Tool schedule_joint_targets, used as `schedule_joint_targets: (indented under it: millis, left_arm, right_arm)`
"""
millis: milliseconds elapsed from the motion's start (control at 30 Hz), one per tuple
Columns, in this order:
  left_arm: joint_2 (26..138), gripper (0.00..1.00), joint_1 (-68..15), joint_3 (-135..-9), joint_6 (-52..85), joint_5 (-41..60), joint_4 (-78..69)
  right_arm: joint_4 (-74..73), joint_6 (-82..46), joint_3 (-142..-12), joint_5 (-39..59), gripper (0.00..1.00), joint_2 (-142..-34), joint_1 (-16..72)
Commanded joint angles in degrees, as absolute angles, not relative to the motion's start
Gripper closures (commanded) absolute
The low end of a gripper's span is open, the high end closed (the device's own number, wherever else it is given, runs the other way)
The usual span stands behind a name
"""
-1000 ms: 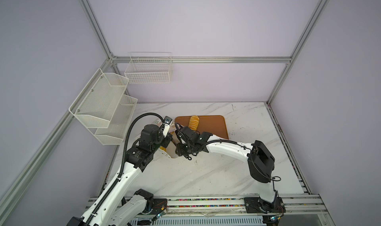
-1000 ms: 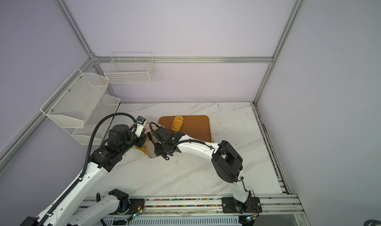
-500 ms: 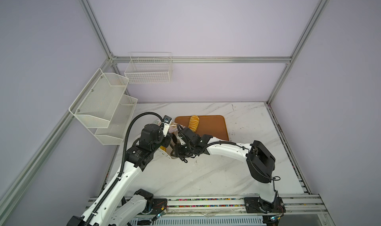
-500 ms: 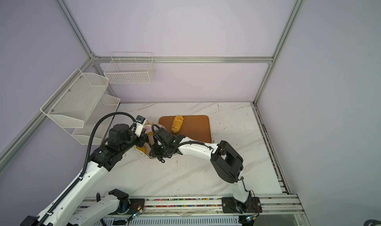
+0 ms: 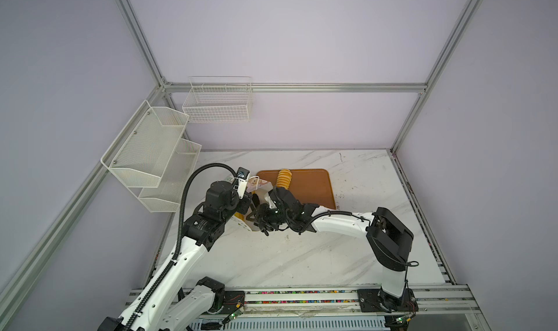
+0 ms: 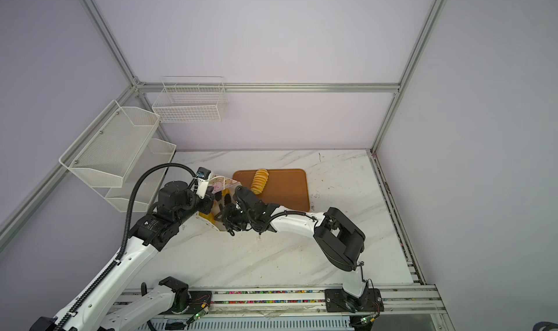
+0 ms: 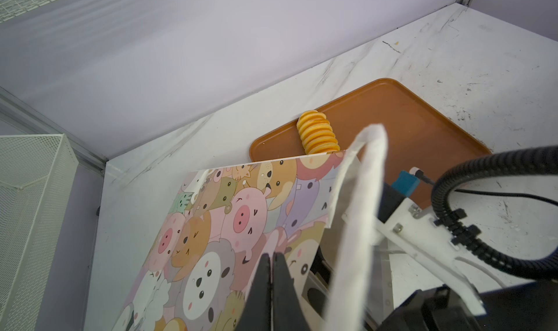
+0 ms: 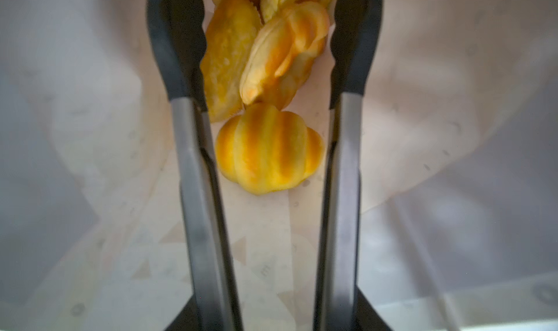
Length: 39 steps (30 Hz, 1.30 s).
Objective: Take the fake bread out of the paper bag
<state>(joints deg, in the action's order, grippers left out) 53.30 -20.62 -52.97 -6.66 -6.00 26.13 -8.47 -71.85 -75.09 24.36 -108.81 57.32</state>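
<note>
The paper bag (image 7: pixel 217 239) lies tipped on the white marble desk (image 5: pixel 271 254), just beside the brown tray (image 5: pixel 314 187), with its mouth turned toward the right arm. The left claw (image 7: pixel 273 272) is pressed together against the bag's printed cartoon side near the mouth, and the white cord handle (image 7: pixel 362 193) loops up beside it. Whether paper is pinched between its tips cannot be told. The right claw (image 8: pixel 265 42) is inside the bag, its long metal arms and black tips (image 8: pixel 175 42) standing apart. Most of the fake bread (image 8: pixel 229 60) is in the bag. A striped bun (image 8: pixel 268 151) lies loose between the metal arms, and deeper in, long rolls (image 8: pixel 283 51) sit between the black tips, one tip overlapping a roll. One ridged roll (image 5: pixel 284 178) lies on the tray, outside the bag.
</note>
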Motion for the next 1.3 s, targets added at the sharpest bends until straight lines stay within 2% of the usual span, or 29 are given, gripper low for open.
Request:
schedule_joint_targets:
  millis: [0, 533, 767, 1267]
  left_arm:
    - [51.53, 1.00, -20.30, -56.25, -4.49, -4.66, 21.95]
    - [51.18, 1.00, -20.39, -55.99, -4.83, -3.92, 21.75]
    - [51.17, 1.00, -20.48, -55.85, -7.40, -0.22, 21.60]
    - [48.28, 1.00, -20.48, -50.31, -15.24, 6.68, 17.30]
  right_arm:
    - [-16.95, -80.65, -73.52, 24.61, 0.50, -106.79, 56.21]
    - [-31.89, -96.03, -71.56, 29.87, 0.46, -111.19, 55.48]
    - [-36.80, -102.07, -69.28, 31.54, 0.50, -112.75, 55.49]
    - [-37.51, -103.40, -70.63, 34.02, 0.48, -114.85, 54.25]
